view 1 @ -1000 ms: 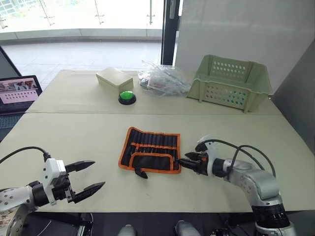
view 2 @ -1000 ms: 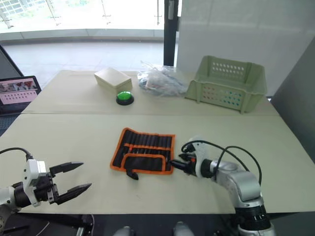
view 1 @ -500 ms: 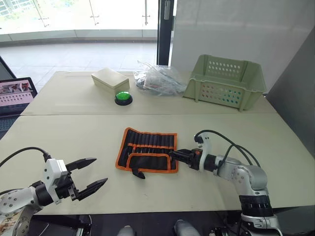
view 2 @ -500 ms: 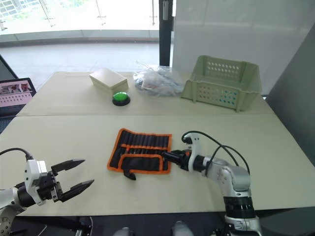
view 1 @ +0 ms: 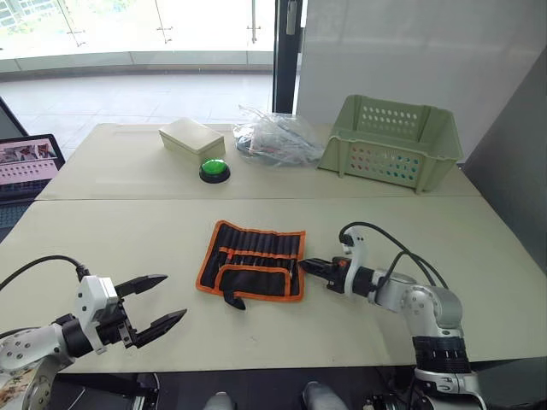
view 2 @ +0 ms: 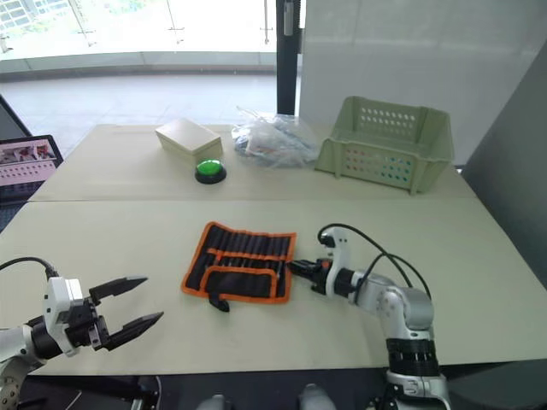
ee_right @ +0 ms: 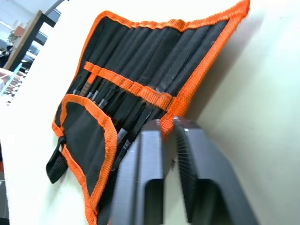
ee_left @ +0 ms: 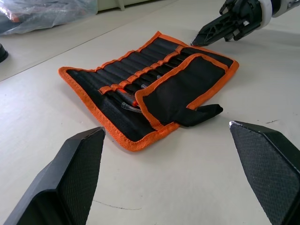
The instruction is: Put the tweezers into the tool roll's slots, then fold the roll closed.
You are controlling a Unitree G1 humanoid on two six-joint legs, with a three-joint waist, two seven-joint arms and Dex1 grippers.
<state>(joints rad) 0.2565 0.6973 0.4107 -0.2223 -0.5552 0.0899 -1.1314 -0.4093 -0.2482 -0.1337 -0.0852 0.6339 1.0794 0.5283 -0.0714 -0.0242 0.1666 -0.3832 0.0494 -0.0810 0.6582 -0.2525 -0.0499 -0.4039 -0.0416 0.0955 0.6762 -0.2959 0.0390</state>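
**Tool roll open on the near table, right gripper at its edge**

Two pale tables stand end to end before a bright glass wall, with the near table [view 1: 128,248] carrying the work. On it, about mid-table, the tool roll [view 1: 252,260] lies unrolled and flat, black with orange trim, its lower flap folded up over the near part of the pockets and a short black strap sticking out at the near edge. Across its inner face run the slots [ee_left: 140,70], bordered by an orange strip; slim dark tweezers [ee_right: 101,96] sit in several of them, their ends showing near that strip, though their number cannot be counted.

At the roll's right edge the right gripper [view 1: 309,266] reaches in low over the table, its fingers nearly together with a thin gap between them and nothing visibly held. From the wrist camera its tips lie just at the orange border; whether they touch the fabric cannot be told.

Well apart, near the front left corner, the left gripper [view 1: 162,301] hovers with its jaws spread wide and empty, pointing toward the roll.

On the far table stand a green plastic basket [view 1: 393,143], a crumpled clear plastic bag [view 1: 273,137], a beige box [view 1: 191,136] and a green push button [view 1: 214,169]. A laptop [view 1: 24,162] sits at the left edge.
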